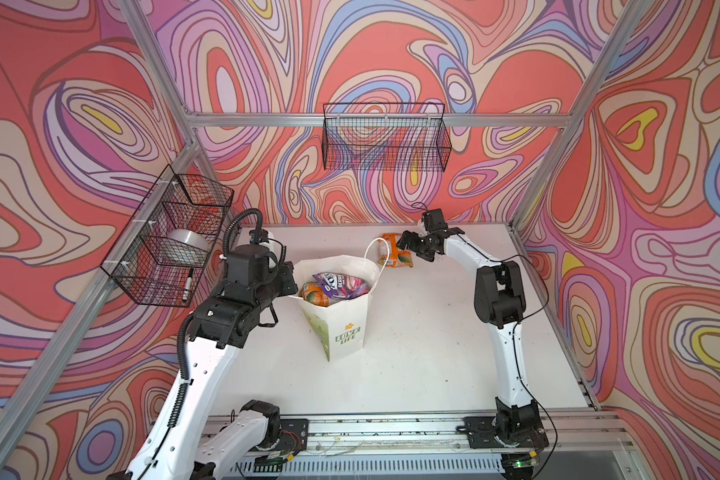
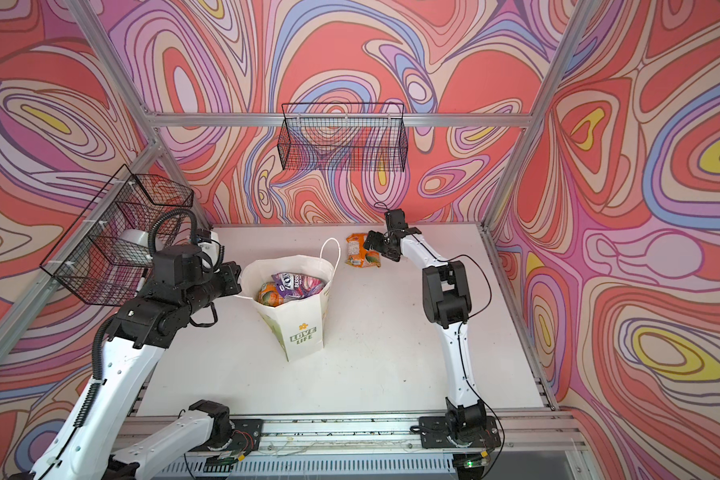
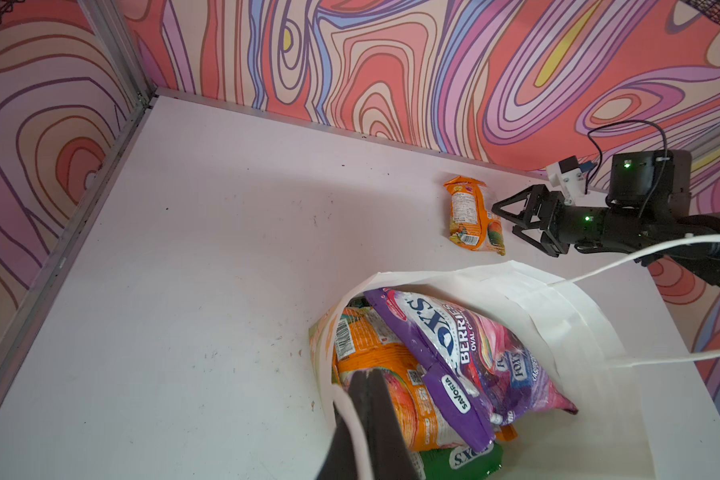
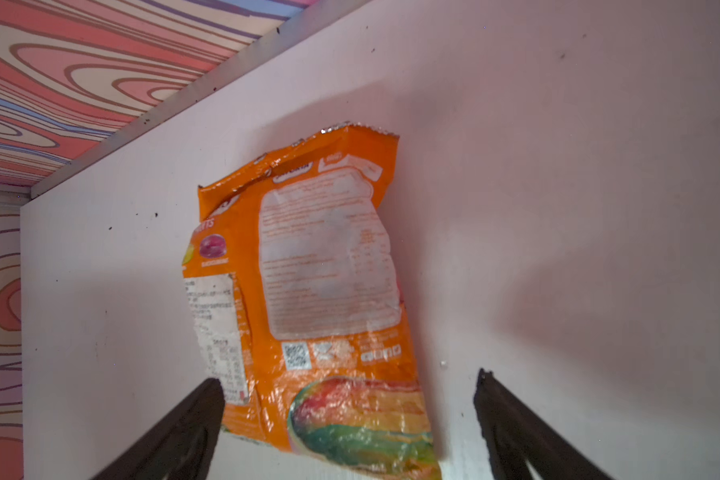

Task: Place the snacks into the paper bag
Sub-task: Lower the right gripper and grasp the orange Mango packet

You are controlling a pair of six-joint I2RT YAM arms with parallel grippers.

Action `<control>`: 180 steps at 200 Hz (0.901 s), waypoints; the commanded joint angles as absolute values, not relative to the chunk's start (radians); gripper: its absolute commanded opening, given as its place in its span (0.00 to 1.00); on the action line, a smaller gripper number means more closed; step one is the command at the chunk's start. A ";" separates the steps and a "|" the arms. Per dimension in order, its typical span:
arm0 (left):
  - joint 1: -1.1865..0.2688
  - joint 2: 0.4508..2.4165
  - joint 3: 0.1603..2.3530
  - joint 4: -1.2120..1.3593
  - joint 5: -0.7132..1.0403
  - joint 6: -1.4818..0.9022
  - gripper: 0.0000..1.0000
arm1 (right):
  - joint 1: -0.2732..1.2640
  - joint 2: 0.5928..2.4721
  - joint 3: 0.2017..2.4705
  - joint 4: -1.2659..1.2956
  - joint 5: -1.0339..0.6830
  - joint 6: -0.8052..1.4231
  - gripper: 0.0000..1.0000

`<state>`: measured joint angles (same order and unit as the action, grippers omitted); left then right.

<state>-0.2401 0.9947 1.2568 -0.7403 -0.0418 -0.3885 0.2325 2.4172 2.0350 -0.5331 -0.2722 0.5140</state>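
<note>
While left fingers (image 3: 375, 419) pinch paper bag (image 1: 344, 332), snacks (image 1: 341, 285) inside, right fingers (image 4: 184, 428) spread near loose orange pouch (image 1: 395, 252)

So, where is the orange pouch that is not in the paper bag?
In both top views the orange pouch lies on the table near the back wall, right of the paper bag, at the open right gripper.

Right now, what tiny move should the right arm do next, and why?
Probably nudge its open jaws closer and shut them on the orange candy pouch: it lies right beside them, the only snack seen outside the paper bag.
</note>
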 commanded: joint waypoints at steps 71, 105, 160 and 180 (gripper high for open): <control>-0.230 0.996 1.270 -0.689 -0.045 -0.398 0.02 | 0.275 2.527 2.136 -0.654 -0.204 0.495 0.98; -0.230 0.998 1.264 -0.682 -0.027 -0.399 0.03 | 0.294 2.520 2.115 -0.706 -0.140 0.498 0.87; -0.230 0.999 1.266 -0.682 -0.014 -0.398 0.03 | 0.324 2.463 1.971 -0.661 -0.133 0.486 0.53; -0.230 1.003 1.264 -0.680 -0.001 -0.404 0.03 | 0.324 2.418 1.885 -0.596 -0.176 0.527 0.24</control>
